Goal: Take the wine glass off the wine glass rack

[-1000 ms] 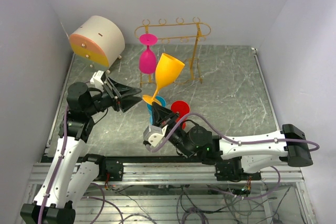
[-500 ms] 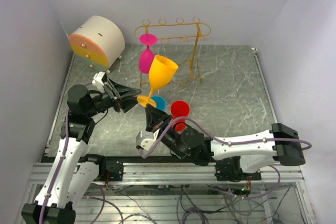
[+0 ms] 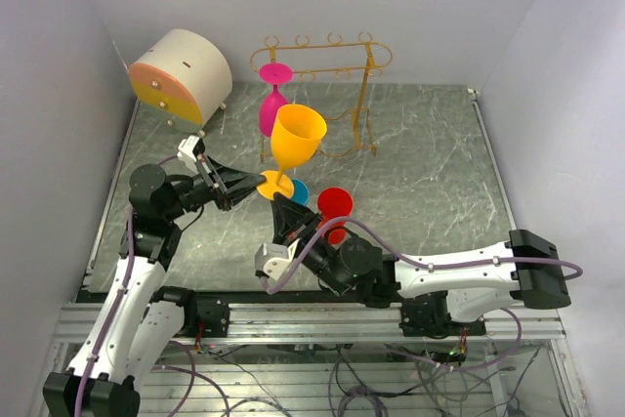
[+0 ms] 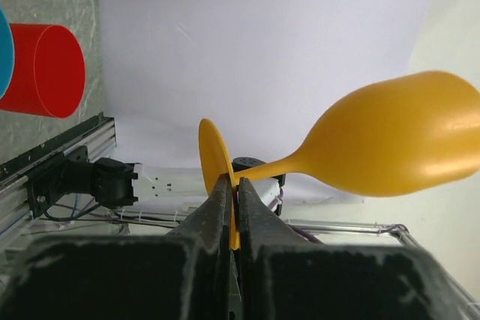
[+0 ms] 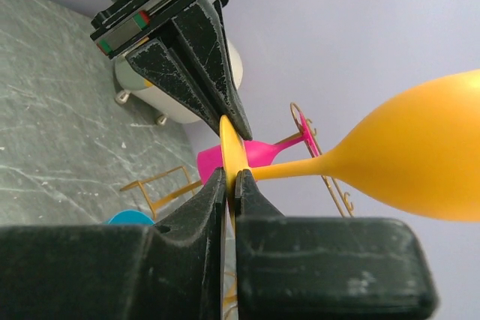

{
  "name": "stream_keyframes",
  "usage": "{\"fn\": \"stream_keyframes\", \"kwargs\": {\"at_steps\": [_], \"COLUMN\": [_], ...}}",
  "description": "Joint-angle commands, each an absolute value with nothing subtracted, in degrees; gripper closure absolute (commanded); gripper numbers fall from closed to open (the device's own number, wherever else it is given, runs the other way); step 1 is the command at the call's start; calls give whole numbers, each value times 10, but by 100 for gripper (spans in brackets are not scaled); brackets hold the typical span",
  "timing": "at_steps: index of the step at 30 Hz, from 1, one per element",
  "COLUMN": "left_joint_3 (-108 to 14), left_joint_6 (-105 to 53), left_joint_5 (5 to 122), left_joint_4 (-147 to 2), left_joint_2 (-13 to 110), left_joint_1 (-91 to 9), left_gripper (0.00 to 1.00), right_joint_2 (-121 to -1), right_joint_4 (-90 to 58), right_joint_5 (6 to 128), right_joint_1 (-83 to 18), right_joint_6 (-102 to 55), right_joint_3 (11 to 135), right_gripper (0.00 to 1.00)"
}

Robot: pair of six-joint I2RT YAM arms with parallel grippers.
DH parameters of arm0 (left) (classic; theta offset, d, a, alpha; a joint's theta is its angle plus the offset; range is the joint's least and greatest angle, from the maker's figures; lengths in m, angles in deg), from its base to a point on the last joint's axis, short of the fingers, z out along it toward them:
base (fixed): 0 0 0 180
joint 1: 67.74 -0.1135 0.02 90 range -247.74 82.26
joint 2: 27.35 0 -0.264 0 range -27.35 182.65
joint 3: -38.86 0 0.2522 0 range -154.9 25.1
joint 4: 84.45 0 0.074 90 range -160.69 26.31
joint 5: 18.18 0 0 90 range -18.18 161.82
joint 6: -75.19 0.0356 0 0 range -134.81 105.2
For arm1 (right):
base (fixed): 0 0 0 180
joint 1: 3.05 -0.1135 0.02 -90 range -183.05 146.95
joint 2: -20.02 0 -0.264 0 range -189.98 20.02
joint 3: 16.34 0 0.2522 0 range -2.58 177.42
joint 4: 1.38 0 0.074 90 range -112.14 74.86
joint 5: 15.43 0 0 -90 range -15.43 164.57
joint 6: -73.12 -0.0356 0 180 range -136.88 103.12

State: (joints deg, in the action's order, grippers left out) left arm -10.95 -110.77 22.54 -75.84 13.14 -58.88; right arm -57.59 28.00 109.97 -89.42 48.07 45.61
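Orange wine glass (image 3: 296, 139) — upright in mid-air, off the wine glass rack (image 3: 366, 85) and in front of it. Foot disc pinched by left gripper (image 3: 256, 188) and right gripper (image 3: 280, 204), both clamped on it. Hanging on rack — pink glass (image 3: 273, 104).

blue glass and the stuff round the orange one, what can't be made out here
1. blue glass: top external view, mostly behind the orange wine glass foot and the right gripper; left wrist view, cut by the left edge.
2. orange bowl's rim: both wrist views, cut by the right edge.
3. pink glass: right wrist view, bowl partly behind the orange foot.
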Motion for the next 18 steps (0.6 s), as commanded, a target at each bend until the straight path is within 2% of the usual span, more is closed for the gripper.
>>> {"fn": "stream_keyframes", "kwargs": {"at_steps": [1, 4, 6, 12, 18], "left_joint_3": [-88, -65, -43, 10, 4], "left_joint_6": [-1115, -1120, -1131, -1132, -1022], "left_joint_5": [222, 235, 247, 270, 261], "left_joint_4": [-854, -890, -941, -1068, -1053], "left_joint_2": [124, 123, 125, 151, 182], "left_joint_1": [-585, -586, -585, -585, -585], "left_gripper": [93, 93, 93, 93, 93], "right_joint_2": [-536, -504, -481, -395, -372], "right_joint_4": [254, 189, 117, -172, -434], "right_joint_5": [1120, 1162, 1196, 1256, 1321], "right_joint_1": [-904, -908, -914, -916, -914], "right_joint_6": [424, 375, 322, 87, -124], "right_joint_3": [451, 456, 469, 531, 655], "right_gripper": [94, 74, 67, 64, 63]}}
